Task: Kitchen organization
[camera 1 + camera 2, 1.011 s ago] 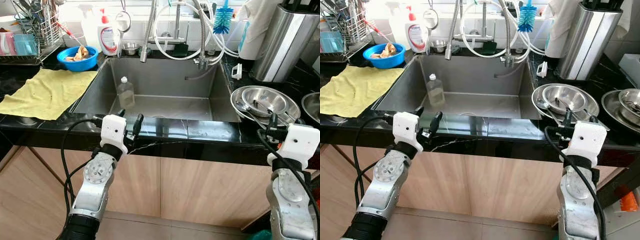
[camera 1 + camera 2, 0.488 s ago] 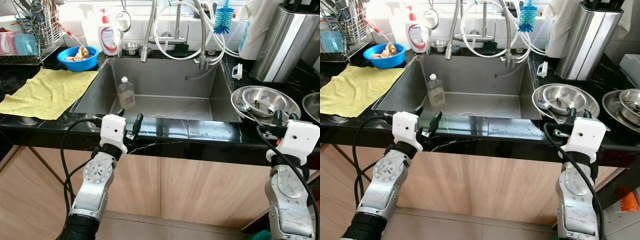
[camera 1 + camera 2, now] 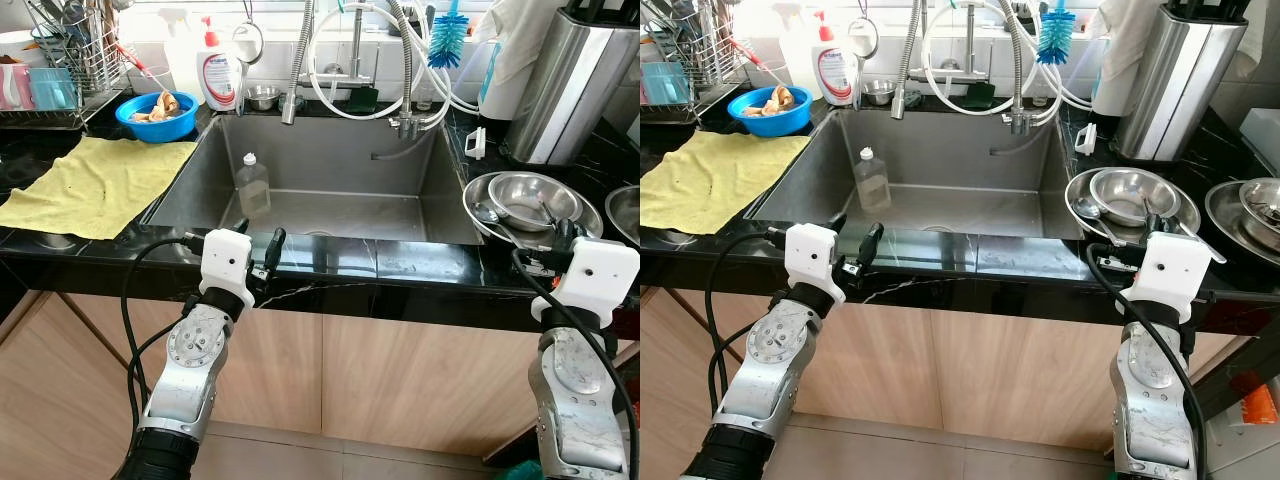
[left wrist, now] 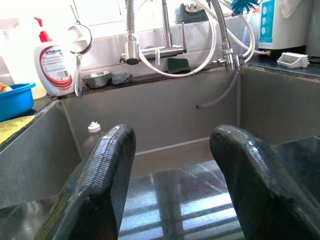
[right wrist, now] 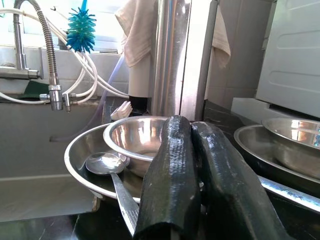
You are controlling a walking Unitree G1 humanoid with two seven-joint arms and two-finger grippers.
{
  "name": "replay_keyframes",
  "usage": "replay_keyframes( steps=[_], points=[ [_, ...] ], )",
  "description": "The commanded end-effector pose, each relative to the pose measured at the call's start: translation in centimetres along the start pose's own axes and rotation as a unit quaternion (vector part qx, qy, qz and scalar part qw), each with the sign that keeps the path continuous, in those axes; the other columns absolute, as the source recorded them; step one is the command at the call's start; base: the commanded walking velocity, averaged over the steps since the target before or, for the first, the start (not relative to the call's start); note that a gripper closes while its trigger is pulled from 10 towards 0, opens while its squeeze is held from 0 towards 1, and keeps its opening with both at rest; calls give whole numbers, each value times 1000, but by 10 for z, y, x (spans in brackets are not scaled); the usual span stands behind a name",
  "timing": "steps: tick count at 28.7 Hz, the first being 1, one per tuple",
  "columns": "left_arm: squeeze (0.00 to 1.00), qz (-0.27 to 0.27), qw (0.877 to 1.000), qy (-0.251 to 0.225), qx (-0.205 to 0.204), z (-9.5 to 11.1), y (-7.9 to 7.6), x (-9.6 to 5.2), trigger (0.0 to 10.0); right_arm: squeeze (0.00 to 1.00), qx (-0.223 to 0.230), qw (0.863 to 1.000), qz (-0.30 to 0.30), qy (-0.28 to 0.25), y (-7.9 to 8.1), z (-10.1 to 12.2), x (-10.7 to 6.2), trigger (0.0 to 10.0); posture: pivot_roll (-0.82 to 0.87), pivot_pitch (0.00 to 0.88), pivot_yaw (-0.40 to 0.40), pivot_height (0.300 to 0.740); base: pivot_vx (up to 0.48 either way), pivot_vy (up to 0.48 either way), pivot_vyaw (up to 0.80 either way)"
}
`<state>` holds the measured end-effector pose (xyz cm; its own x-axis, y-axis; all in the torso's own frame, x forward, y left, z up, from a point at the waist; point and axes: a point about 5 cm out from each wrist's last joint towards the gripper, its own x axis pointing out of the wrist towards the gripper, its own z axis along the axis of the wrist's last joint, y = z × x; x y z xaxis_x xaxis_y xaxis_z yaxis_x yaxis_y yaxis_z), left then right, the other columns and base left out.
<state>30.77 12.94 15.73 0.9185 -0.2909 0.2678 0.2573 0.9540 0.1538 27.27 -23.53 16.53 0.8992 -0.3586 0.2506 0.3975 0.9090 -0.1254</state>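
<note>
**Right gripper at the steel bowls, grasp step**

Right gripper (image 5: 192,165) sits at the counter's front edge just before the stacked steel bowls (image 3: 1130,195), fingers pressed together, pinching the small upper bowl's rim. A spoon (image 5: 107,167) lies in the wide lower bowl. Left gripper (image 4: 172,175) hovers spread apart over the sink (image 3: 330,190) front rim, empty. Likely next: keep the right fingers shut, lift the small bowl.

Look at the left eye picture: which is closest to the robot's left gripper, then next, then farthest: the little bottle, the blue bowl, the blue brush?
From the left gripper:
1. Little bottle, in the sink, just beyond it.
2. Blue bowl, counter back-left.
3. Blue brush, up behind the taps.
</note>
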Motion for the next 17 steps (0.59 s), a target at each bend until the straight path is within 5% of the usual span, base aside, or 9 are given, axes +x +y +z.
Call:
replay_keyframes(
  steps=[1, 13, 15, 16, 17],
  points=[
    [0, 0, 1000, -11, 7, 7, 3, 4, 10000, 0, 4, 1000, -1, -4, 1, 3, 3, 0, -64, 0, 27, 740, 0, 0, 0],
    [0, 19, 1000, -16, 15, 10, 13, 7, 10000, 0, 43, 998, 33, -45, 23, 26, 11, 0, -54, 0, 22, 740, 0, 0, 0],
    [0, 21, 1000, -17, 13, 11, 14, 8, 10000, 0, 50, 996, 41, -69, 27, 41, 12, 3412, -52, 0, 22, 740, 0, 0, 0],
    [0, 22, 1000, -18, 12, 11, 14, 8, 10000, 0, 52, 995, 40, -82, 28, 49, 12, 8667, -53, 0, 21, 740, 0, 0, 0],
    [0, 22, 1000, -18, 12, 11, 14, 8, 10000, 0, 53, 994, 39, -90, 28, 54, 12, 8667, -53, 0, 21, 740, 0, 0, 0]
  ],
)
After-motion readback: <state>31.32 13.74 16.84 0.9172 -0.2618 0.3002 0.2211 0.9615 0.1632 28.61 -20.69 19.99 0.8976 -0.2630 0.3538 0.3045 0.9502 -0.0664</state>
